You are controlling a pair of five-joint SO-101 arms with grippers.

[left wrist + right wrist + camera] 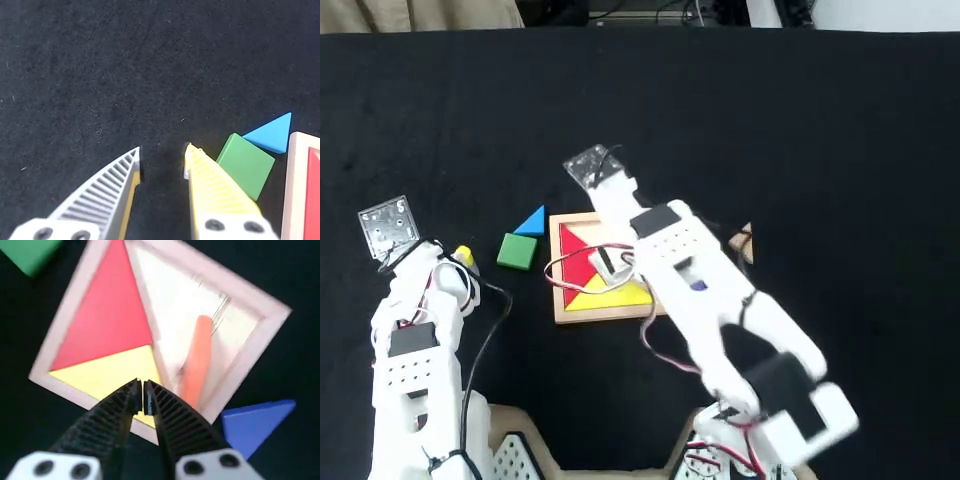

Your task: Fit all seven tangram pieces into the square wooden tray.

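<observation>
Wooden tray [556,280] at centre of high view, on black table [820,130]. Inside: red triangle [574,252] and yellow triangle [605,298], edges touching. Orange piece [197,357] also in tray, blurred, shape unclear, possibly tilted. Green square [517,251] and light blue triangle [532,222] just left of tray. Dark blue triangle [252,422] outside, beside tray corner. Right gripper [140,390] over tray, jaws pressed together, empty. Left gripper [162,157] centre left, beside green square, jaws moderately apart, empty.
</observation>
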